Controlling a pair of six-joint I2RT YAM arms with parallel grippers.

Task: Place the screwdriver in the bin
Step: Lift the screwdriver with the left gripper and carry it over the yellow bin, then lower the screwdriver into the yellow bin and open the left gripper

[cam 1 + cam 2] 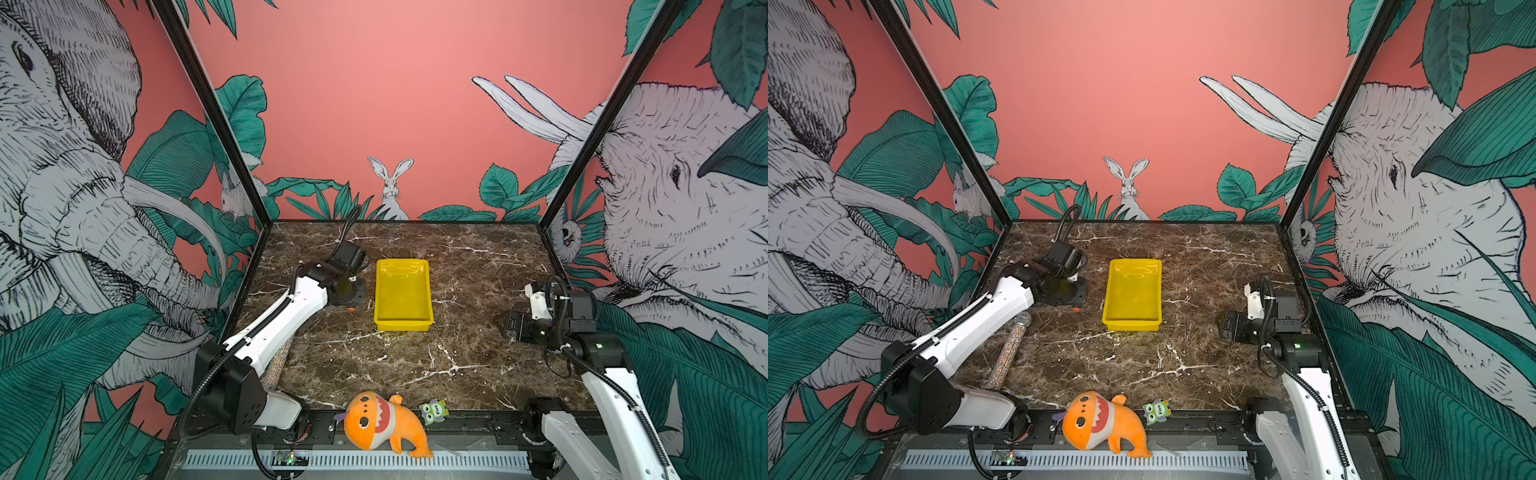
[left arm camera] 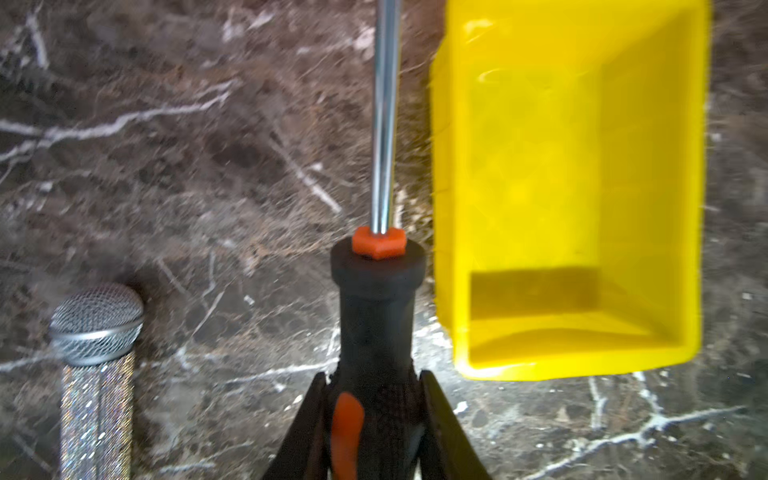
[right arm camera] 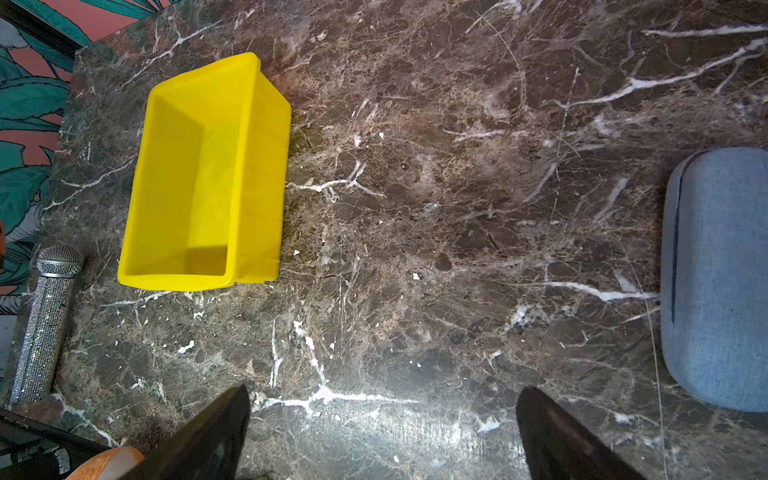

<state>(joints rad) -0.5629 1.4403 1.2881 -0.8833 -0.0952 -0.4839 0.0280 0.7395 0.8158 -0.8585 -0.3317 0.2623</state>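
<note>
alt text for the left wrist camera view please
The left gripper clamps the black-and-orange handle of the screwdriver, its metal shaft pointing away alongside the empty yellow bin. A glittery microphone lies on the other side, on the brown marble table.

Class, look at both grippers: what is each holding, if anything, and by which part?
The left gripper clamps the screwdriver by its black handle. The right gripper is open and empty.

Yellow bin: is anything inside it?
Nothing: only bare yellow floor shows in the bin. In both top views its near wall hides a strip of floor; both wrist views show only bare floor too.
</note>
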